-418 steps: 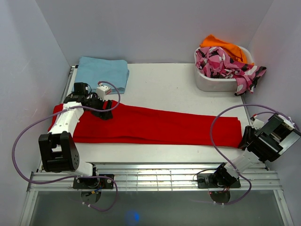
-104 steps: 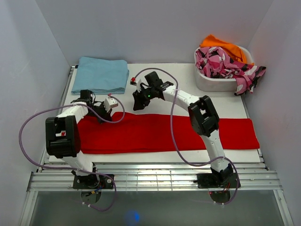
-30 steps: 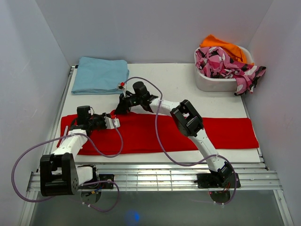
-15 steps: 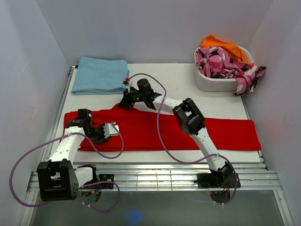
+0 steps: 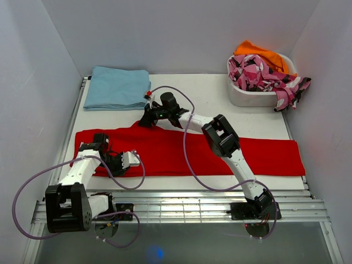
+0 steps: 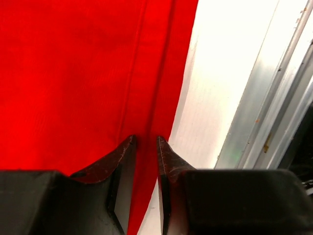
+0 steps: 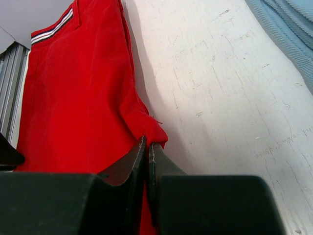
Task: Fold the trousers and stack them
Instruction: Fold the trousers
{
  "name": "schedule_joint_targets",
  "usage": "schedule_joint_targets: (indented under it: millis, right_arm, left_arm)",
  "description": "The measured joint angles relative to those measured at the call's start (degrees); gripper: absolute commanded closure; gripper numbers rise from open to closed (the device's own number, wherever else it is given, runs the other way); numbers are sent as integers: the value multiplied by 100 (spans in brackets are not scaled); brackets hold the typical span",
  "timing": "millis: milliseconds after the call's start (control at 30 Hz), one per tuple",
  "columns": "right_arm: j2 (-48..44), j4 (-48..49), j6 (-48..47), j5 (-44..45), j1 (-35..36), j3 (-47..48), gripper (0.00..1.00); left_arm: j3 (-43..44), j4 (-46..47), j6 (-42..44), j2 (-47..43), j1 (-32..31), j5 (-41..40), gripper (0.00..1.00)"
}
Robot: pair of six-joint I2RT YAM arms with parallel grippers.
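Note:
The bright red trousers (image 5: 220, 151) lie stretched left to right across the white table, with the striped waistband at the left end (image 7: 51, 30). My right gripper (image 5: 146, 122) is at their far edge, left of centre. It is shut (image 7: 147, 143) on a small fold of red cloth (image 7: 146, 125) that is drawn into a peak. My left gripper (image 5: 118, 165) sits low over the near edge at the left. Its fingers (image 6: 145, 139) stand a narrow gap apart, with the hem of the trousers (image 6: 73, 73) running between them.
A folded light blue garment (image 5: 116, 87) lies at the back left, close to my right gripper (image 7: 288, 24). A white basket (image 5: 247, 99) at the back right holds a pink-black-white patterned garment (image 5: 264, 74) and orange cloth. The metal front rail (image 6: 274, 98) runs just beside my left gripper.
My left gripper slid from the top of the trousers toward their near edge. My right gripper moved from the right end of the trousers to the far edge, left of centre, and shut there.

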Motion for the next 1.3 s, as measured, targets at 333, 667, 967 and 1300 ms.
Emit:
schedule_joint_targets:
  millis: [333, 667, 967, 1300]
  right_arm:
    - [0, 4, 0, 0, -2, 0, 92]
    - [0, 24, 0, 0, -22, -2, 92]
    - [0, 22, -4, 109, -26, -2, 92]
    - [22, 20, -7, 317, -39, 0, 92]
  left_arm:
    - [-544, 811, -7, -597, 0, -264, 73]
    - [-918, 1547, 94, -1180, 0, -350, 95]
    - [-817, 809, 522, -1130, 0, -302, 100]
    - [0, -391, 778, -15, 0, -308, 100]
